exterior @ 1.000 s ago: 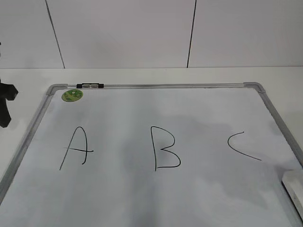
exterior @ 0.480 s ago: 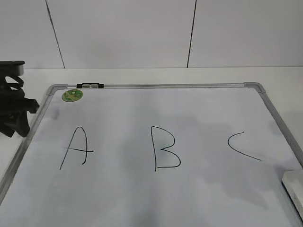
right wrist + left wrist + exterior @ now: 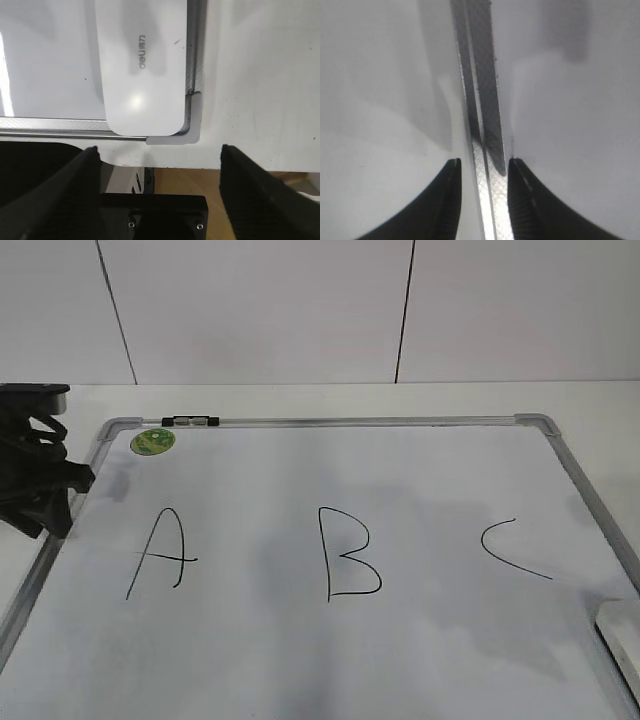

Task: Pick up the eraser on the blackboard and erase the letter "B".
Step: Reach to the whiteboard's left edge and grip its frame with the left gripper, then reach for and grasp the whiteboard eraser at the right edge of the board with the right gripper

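The blackboard (image 3: 300, 660) lies flat and fills most of the table, so the arms must reach in from its edges. The left gripper (image 3: 482, 167) sits at the left frame (image 3: 480, 100), its fingers apart with the metal strip between them, maybe to keep the board from sliding. The right gripper (image 3: 160, 150) hangs wide apart, holding nothing, near the eraser (image 3: 142, 65). The eraser lies in the near right corner, tight against the frame. The letter "B" (image 3: 348, 554) sits in the middle with bare board around it.
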You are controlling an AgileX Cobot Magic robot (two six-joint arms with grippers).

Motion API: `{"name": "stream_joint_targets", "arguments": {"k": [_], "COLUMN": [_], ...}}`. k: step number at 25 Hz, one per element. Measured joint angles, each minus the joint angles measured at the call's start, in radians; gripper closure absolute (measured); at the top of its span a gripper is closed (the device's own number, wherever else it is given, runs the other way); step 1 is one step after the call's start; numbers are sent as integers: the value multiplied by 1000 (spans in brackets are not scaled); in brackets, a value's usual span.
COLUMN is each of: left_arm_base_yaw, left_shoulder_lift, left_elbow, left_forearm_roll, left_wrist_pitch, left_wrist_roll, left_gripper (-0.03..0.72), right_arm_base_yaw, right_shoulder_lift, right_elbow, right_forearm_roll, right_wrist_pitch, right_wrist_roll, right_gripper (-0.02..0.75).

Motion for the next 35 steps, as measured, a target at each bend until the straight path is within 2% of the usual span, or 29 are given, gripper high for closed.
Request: {"name": "stream_joint_targets", "arguments": {"k": [11,19,30,35], "left_arm_base_yaw": [0,0,0,0], "left_shoulder_lift": [39,50,50,50], "left_elbow": [-11,-24,-24,-24], "left_forearm_roll": [8,1,-2,-2], "left_wrist_pitch": [9,30,32,32], "left_wrist_roll": [1,-15,-28,-28], "left_gripper": [529,657,662,662], "right_arm_base_yaw": [0,0,0,0], "right_shoulder_lift": [0,2,6,44], "right_elbow": [0,0,0,0], "right_forearm_roll": [-3,-5,1,26], "right_wrist_pitch": [0,0,-41,-115], "right_wrist_roll": [0,0,0,0], "right_gripper": [167,167,163,87]}}
